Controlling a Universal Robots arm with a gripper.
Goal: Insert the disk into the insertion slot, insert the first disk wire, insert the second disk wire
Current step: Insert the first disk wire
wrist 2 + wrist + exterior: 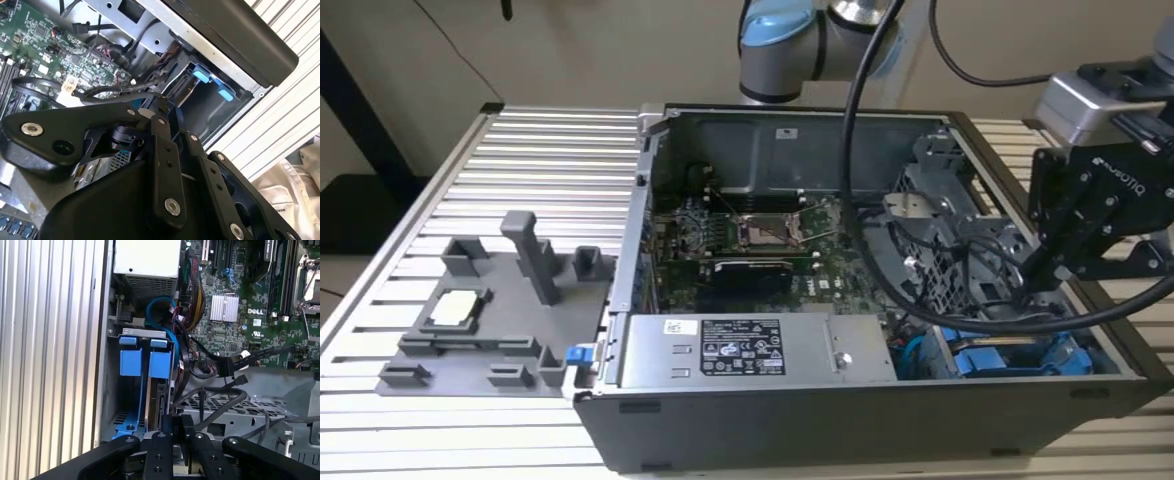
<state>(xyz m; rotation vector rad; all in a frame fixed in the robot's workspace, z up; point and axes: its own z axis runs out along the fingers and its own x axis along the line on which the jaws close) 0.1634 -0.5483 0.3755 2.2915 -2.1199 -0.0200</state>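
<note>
The disk (159,399) stands on edge in the insertion slot (142,333) of the dark-grey drive cage, its blue carrier tab (161,365) level with a second blue carrier (131,362) beside it. My gripper (176,427) hovers just over the disk's rear edge with its fingers not quite closed; something thin is probably pinched between them. In the exterior view the gripper (1031,287) reaches down into the case above the blue carriers (987,358). The second wrist view has the gripper (165,107) pointing at the cage's blue tabs (202,76). Two black wire connectors (241,381) lie loose nearby.
The silver power-supply box (754,350) sits at the case's front, with the green motherboard (747,245) behind it. Black cables (215,395) drape over the perforated metal cage. A grey fixture tray (494,320) rests on the slatted table at the exterior view's left.
</note>
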